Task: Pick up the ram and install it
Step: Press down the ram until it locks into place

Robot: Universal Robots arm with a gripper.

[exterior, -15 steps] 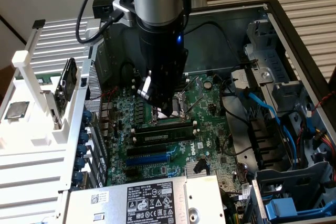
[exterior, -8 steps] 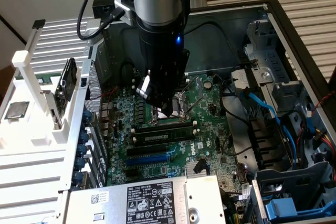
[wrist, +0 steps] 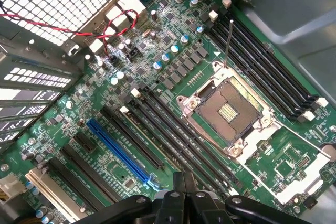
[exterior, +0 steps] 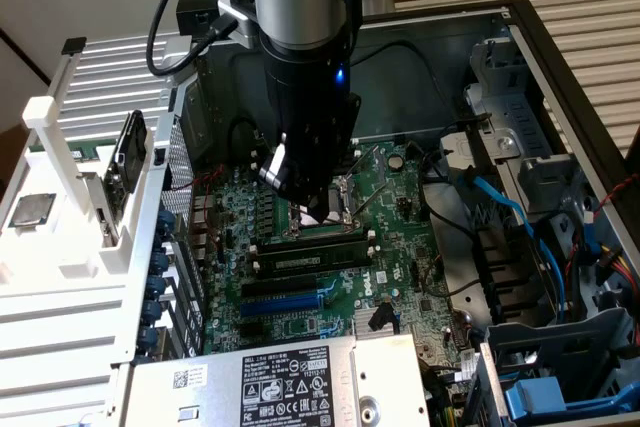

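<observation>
While the gripper (wrist: 185,190) hangs closed, empty — green motherboard (exterior: 400,197) fills the open case (exterior: 560,57).

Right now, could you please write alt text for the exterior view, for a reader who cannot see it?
A robot arm's shut gripper hangs over the green motherboard inside an open computer case, just above the black memory slots. On the exterior view's left, a white rack stands beside the case.
</observation>
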